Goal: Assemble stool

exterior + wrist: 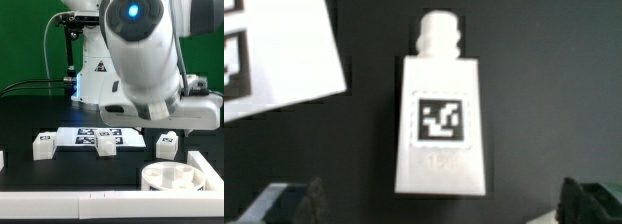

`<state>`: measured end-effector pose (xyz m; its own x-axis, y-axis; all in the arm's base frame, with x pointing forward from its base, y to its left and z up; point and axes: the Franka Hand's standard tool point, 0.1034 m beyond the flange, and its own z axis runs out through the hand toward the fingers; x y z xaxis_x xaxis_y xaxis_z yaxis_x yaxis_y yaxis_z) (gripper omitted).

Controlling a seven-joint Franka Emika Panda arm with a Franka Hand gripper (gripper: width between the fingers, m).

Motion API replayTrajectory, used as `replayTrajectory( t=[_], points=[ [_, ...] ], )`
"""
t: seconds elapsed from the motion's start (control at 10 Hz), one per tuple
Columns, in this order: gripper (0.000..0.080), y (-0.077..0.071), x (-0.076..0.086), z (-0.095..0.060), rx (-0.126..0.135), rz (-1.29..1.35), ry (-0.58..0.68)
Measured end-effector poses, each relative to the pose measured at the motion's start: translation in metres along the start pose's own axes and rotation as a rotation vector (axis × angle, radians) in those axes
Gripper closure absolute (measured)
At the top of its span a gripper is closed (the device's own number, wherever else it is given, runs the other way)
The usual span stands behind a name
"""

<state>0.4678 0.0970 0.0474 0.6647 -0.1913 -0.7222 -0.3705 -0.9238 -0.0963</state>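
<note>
Your surface (pixel 25 120) is matte black, with a white ledge (pixel 60 205) running along its near edge. Behind it you have a plain green backdrop (pixel 25 45) filling the rear of the exterior view. The marker board (pixel 85 133) lies flat on the black. The light falls evenly, and in the wrist view your surface reads as the same flat black.

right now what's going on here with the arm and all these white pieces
The robot arm is partway through putting a stool together. Its gripper is open and empty, hanging over a white leg that lies flat on the black table beside the marker board. The round seat sits apart with no legs visibly fitted, and two more loose legs wait nearby.
</note>
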Motion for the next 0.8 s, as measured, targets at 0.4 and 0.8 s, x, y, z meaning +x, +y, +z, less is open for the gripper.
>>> replayTrajectory(
  t=[0.4, 0.8],
  points=[
    [0.0150, -0.002, 0.003, 0.008, 0.025, 0.034, -0.045],
    [0.0151, 0.000, 0.004, 0.014, 0.065, 0.062, -0.076]
  ],
)
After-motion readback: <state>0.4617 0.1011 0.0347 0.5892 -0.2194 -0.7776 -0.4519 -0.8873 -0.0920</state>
